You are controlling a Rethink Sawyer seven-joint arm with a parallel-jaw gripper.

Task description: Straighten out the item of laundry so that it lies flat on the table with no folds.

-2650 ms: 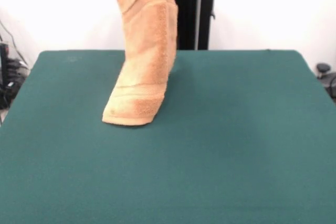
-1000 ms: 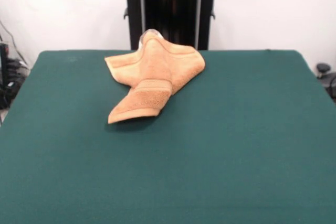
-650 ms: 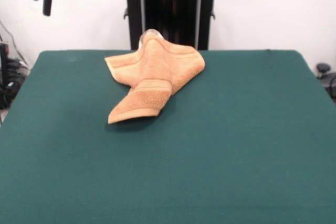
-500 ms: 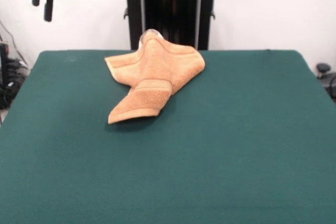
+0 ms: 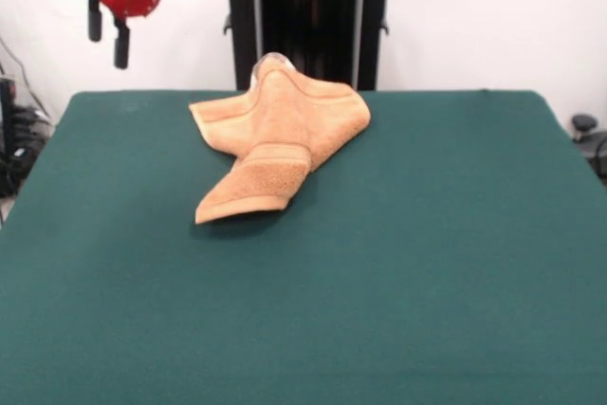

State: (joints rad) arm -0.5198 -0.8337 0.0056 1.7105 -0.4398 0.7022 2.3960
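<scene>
Front view: crumpled towel (image 5: pixel 277 144) on table (image 5: pixel 427 263), pincer (image 5: pixel 108 33) apart.

Red arm end comes in at the top left corner of the front view, only the last section showing. Round red wrist housing faces toward the camera and slightly right. Gripper (image 5: pixel 108 33) hangs below it, pointing straight down. Two dark fingers (image 5: pixel 121 46) visible, parallel and vertical, with a clear gap between them, nothing held between. The right-hand one in the picture reaches lower than the other. Gripper sits high, well above the table (image 5: pixel 427 263) level, over its far left corner area. Rest of the arm is out of frame.
</scene>
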